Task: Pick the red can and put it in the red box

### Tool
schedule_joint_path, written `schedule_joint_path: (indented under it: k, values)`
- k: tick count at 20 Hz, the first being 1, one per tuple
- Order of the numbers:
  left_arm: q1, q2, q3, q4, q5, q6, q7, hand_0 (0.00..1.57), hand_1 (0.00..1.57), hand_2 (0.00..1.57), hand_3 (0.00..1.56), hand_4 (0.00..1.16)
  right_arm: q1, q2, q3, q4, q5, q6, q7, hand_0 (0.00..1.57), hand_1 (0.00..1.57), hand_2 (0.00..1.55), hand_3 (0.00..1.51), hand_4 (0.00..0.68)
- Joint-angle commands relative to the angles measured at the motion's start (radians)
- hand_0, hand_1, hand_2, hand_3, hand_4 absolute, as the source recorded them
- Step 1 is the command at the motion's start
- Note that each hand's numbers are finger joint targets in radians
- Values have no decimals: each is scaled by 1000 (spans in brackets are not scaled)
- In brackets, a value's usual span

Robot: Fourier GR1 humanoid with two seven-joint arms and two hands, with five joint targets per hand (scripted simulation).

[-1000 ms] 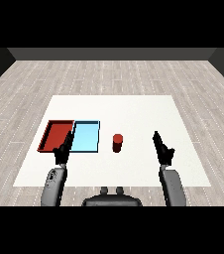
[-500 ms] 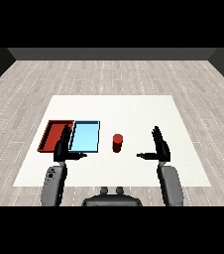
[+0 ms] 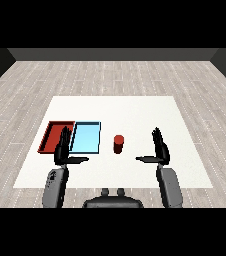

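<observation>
Where the pale grey plank floor [image 3: 110,75] runs back to a dark wall [image 3: 113,54] across the upper part of the frame, a white desk [image 3: 135,110] fills the middle and carries everything else. The red tray [image 3: 50,135] lies at the left centre of the frame, with the light blue tray [image 3: 86,137] touching its right side. The red can [image 3: 118,144] stands upright on the bare desk just right of the blue tray, near the frame's centre, apart from both trays and touched by neither hand.

The left hand [image 3: 62,150] rises from the lower left, over the near edge of the two trays, its fingers straight and pointing up the frame and its thumb stuck out to the right; it holds nothing. The right hand [image 3: 159,147] stands at the lower right, well apart from the can, fingers straight and upward, thumb stretched left toward the can, likewise empty. Grey forearms run down from both hands toward the lower corners.

Compared with a second ago, the right hand has turned: then it showed as a narrow edge-on shape, now its thumb is spread wide toward the centre and the palm faces inward. It has also drifted slightly left, closer to the can. The left hand's thumb has opened out in the same way. The can and both trays sit where they were.
</observation>
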Motion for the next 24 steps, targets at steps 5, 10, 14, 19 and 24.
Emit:
schedule_joint_path:
  k: [5, 10, 14, 19, 24]
  values:
    - [-19, -3, 5, 11, 26, -6, -7, 0, 0, 0, 0, 0, 42, 20, 49, -52, -3, 22, 26, 0, 0, 0, 0, 0]
    - [-12, -4, -3, -9, 30, -8, 5, 0, 0, 0, 0, 0, -78, 42, 44, 91, 2, -14, 30, 0, 0, 0, 0, 0]
    - [9, -4, -7, -28, 32, -11, 1, 0, 0, 0, 0, 0, -114, 43, 93, 102, -36, -87, 72, 0, 0, 0, 0, 0]
    - [46, -21, -4, -8, 50, -19, -61, 0, 0, 0, 0, 0, -132, 43, 64, 142, -66, -40, 79, 0, 0, 0, 0, 0]
    - [-49, 2, 16, 52, 50, -27, -56, 0, 0, 0, 0, 0, -281, 43, 57, 321, -97, -57, 54, 0, 0, 0, 0, 0]
